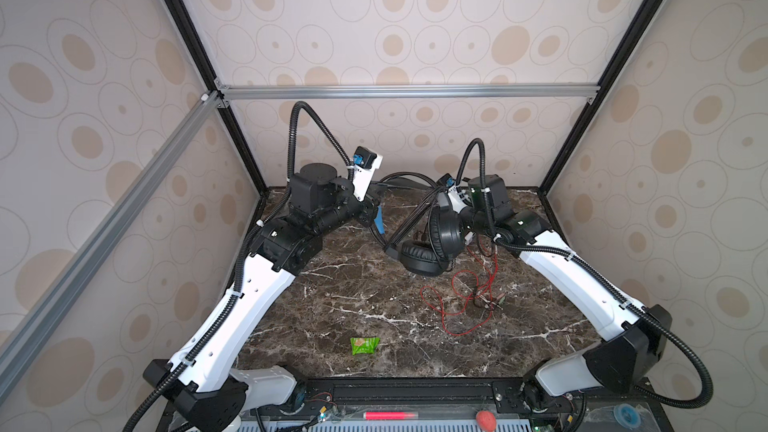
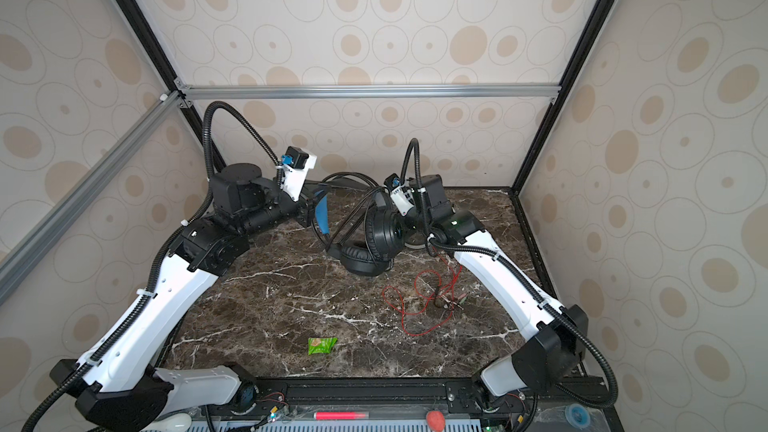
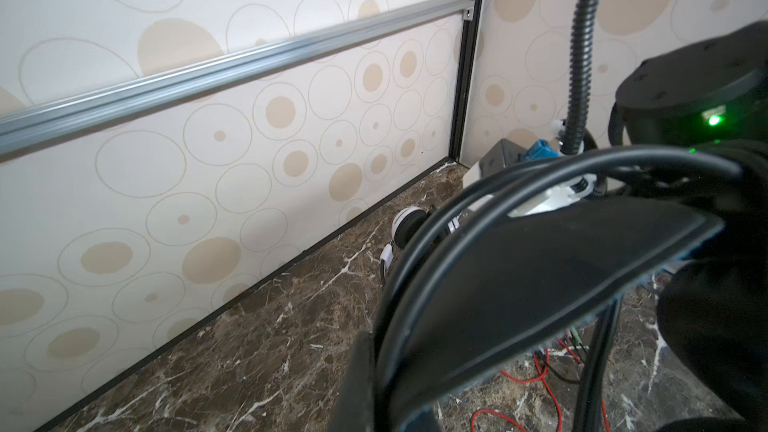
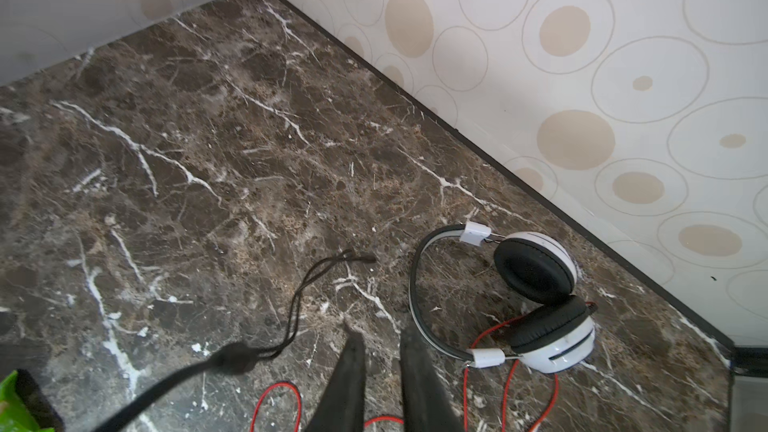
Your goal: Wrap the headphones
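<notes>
Maybe halfway imo: my left hand (image 1: pixel 373 208) is pinching the black headset (image 1: pixel 441 238), black cable (image 3: pixel 478 201) partly looped over its band, my right hand (image 4: pixel 381 336) slightly spread and empty, white headset (image 4: pixel 536 297) and its red cable (image 1: pixel 453 310) totally unwrapped.

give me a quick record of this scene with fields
left gripper: shut on black headset, at headband
right gripper: slightly open, empty, above table
black headset: both cups above table, black cable end loose near right gripper
white headset: flat on table near wall, red cable loose
other: green packet near front edge
</notes>
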### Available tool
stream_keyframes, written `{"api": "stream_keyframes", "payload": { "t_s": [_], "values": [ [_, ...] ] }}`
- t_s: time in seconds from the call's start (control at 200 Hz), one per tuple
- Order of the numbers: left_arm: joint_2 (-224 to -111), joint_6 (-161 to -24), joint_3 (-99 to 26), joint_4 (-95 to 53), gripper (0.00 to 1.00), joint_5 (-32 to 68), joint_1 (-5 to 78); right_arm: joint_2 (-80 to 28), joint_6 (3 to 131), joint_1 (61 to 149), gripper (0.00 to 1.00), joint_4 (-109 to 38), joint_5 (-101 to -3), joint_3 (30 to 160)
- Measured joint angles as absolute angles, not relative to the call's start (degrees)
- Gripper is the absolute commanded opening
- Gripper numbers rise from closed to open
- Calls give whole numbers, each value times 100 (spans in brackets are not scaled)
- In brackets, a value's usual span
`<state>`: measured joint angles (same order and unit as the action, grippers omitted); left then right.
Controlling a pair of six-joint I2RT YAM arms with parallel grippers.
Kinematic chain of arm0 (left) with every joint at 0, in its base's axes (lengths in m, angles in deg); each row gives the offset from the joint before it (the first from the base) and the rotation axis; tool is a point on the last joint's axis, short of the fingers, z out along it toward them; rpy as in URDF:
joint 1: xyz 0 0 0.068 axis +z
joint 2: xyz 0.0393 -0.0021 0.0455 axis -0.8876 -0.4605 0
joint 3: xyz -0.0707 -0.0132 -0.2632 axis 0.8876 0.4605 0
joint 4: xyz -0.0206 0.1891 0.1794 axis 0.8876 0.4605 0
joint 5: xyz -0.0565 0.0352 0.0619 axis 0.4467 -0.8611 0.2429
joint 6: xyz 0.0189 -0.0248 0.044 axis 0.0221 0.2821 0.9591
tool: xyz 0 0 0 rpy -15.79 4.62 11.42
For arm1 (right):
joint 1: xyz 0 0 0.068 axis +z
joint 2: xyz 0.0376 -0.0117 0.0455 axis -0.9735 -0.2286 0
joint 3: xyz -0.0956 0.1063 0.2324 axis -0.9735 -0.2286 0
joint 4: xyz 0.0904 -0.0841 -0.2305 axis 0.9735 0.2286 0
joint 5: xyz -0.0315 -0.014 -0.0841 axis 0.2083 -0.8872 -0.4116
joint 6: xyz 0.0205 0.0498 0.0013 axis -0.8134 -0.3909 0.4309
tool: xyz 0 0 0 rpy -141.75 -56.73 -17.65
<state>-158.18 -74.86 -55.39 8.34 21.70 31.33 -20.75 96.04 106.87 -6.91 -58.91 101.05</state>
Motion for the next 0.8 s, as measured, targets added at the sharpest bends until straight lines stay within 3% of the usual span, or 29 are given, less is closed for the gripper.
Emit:
{"api": "stream_keyframes", "payload": {
  "t_s": [0.265, 0.8],
  "values": [
    [-16010, -7847, -5900, 790, 0, 2271, 3133, -1509, 8979, 10482, 38, -1397, -5229, 9535],
    [-16461, -8518, -6649, 714, 0, 2505, 3136, -608, 8533, 10351, 56, -1696, -4827, 8636]
  ]
}}
